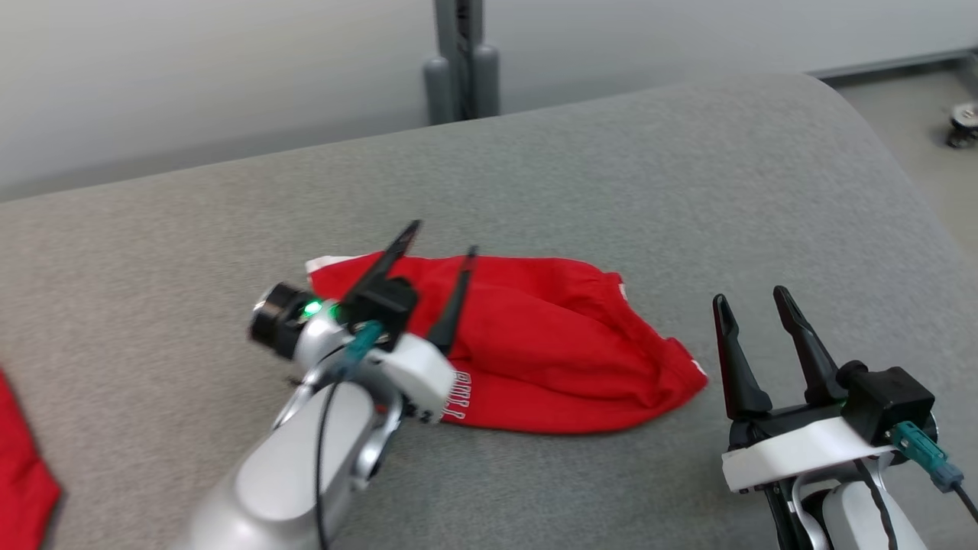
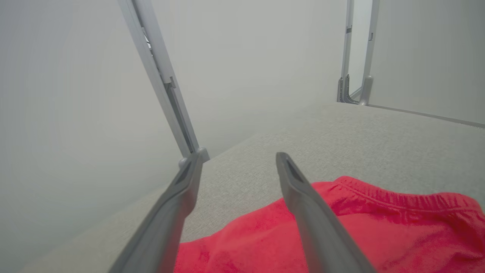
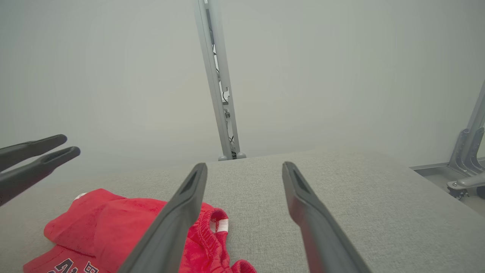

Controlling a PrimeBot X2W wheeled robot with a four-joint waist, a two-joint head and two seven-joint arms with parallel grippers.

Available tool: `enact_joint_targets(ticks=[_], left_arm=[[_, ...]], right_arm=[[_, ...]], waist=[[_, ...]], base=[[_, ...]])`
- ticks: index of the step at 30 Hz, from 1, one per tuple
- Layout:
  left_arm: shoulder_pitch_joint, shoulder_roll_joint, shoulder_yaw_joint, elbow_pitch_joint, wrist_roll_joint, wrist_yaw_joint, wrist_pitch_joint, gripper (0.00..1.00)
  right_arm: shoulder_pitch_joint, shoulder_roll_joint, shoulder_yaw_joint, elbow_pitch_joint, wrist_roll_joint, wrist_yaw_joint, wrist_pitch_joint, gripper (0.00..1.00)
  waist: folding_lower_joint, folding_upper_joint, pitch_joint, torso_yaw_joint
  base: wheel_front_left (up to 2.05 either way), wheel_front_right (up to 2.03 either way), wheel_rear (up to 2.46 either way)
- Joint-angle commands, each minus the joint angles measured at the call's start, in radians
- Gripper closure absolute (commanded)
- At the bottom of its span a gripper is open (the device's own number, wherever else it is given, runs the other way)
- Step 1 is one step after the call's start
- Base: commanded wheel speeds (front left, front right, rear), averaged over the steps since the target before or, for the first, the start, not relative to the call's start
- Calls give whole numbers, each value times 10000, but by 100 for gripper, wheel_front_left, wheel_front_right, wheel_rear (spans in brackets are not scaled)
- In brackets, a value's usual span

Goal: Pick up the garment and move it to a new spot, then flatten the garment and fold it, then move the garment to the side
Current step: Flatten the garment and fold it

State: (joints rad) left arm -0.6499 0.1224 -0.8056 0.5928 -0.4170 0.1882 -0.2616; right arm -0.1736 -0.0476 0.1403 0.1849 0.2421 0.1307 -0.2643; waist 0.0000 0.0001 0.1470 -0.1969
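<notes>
The garment [image 1: 550, 344] is red with white trim and lettering, and it lies bunched on the grey padded table [image 1: 688, 191]. My left gripper [image 1: 443, 237] hovers over the garment's left end, open, with nothing between its fingers. In the left wrist view the left gripper [image 2: 239, 156] has its jaws apart above the garment [image 2: 398, 235] and its elastic hem. My right gripper [image 1: 749, 296] stands open just right of the garment, apart from it. The right wrist view shows the right gripper [image 3: 244, 165] empty, the garment [image 3: 113, 223] at lower left, and the left gripper [image 3: 70, 145] at the left edge.
Another red cloth [image 1: 23, 473] lies at the table's near left edge. A grey post [image 1: 461, 61] rises behind the table's far edge. The table's rounded right corner drops to the floor, where a caster [image 1: 964, 122] stands.
</notes>
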Motion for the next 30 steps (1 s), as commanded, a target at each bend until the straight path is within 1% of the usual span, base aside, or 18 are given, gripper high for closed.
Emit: enact_joint_targets(ticks=[1,4,8,9,10,14,17,21,27,30], left_arm=[[516,380,330,-361,98,170,-32,0],[1373,946,1139,-1329,227,576,-36,0],[2819,1418,2111,-2450,313,921,-34,0],[3143,1451,2342,-2705,326,979,-35,0],[3143,1451,2342,-2705,326,979,-35,0],[4430,1492,3076,-3535,373,1081,-35,0],[5234,1302,3603,-3976,529,980,-36,0],[5550,1053,3867,-4070,835,744,-36,0],[5388,686,4092,-3950,1227,380,-37,0],[5310,568,4199,-3820,1379,192,-37,0]], right_arm=[[112,-55,-38,126,-131,1,-12,0],[168,-60,-62,344,-262,1,-12,0],[209,-131,-168,611,-327,1,-12,0],[237,-147,-193,683,-319,1,-12,0],[237,-147,-193,683,-319,1,-12,0],[336,-203,-222,929,-268,1,28,0],[372,-332,-223,1171,-247,1,157,0],[207,-508,-234,1374,-252,1,263,0],[-222,-737,-405,1551,-395,1,624,0],[-509,-815,-468,1790,-435,1,1034,0]], waist=[[0,-1,-349,612],[0,-1,-555,986],[0,-1,-820,1438],[0,-1,-883,1536],[0,-1,-883,1536],[0,-1,-1037,1782],[0,-1,-1122,2011],[0,-1,-1125,2179],[0,-1,-916,2403],[0,-1,-700,2509]], base=[[0,0,0],[0,0,0],[0,0,0],[0,0,0],[0,0,0],[0,0,0],[0,0,0],[0,0,0],[0,0,0],[0,0,0]])
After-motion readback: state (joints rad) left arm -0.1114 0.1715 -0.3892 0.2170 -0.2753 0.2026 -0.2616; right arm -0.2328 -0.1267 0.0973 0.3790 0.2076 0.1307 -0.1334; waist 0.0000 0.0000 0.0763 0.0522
